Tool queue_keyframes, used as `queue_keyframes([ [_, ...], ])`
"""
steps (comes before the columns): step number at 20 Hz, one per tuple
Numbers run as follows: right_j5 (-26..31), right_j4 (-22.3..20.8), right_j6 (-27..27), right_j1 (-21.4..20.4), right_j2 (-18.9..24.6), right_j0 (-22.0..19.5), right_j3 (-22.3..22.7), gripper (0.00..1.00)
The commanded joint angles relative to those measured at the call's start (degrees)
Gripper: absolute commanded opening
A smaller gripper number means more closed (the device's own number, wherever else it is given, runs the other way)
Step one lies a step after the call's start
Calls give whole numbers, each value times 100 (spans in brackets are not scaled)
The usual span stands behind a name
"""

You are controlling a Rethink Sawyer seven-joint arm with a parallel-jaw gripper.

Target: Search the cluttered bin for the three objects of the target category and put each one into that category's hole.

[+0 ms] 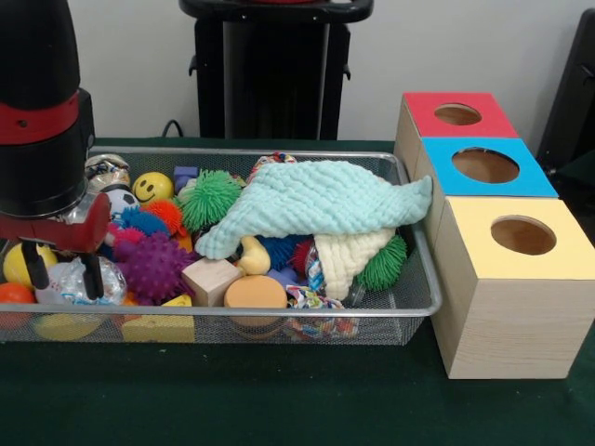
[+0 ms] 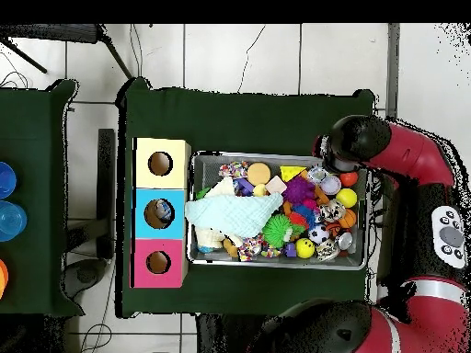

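Note:
My gripper (image 1: 64, 270) hangs open over the left end of the wire bin (image 1: 409, 307), with nothing between its black fingers (image 1: 93, 276). Just below the fingers lie a crinkly silver ball (image 1: 110, 278) and a yellow ball (image 1: 20, 264). A mint cloth (image 1: 316, 198) covers the middle of the heap, with a cream cloth (image 1: 349, 255) under it. Beside the bin stand three boxes, each with a hole in its top: red (image 1: 457, 113), blue (image 1: 485, 165) and yellow (image 1: 523, 235). In the overhead view the arm's wrist (image 2: 354, 142) hides the gripper above the bin's corner.
The bin also holds a purple spiky ball (image 1: 152, 265), a green spiky ball (image 1: 209, 197), a smiley ball (image 1: 152, 187), a wooden cube (image 1: 211, 279), an orange disc (image 1: 255, 293) and a yellow wedge (image 1: 163, 325). Overhead, the boxes (image 2: 159, 212) touch the bin's wall (image 2: 191, 207).

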Motion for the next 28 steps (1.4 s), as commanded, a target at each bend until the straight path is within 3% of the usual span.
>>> queue_keyframes([
  [1,-461,116,286,-102,219,-61,823,100],
  [28,-647,173,257,62,242,-122,860,100],
])
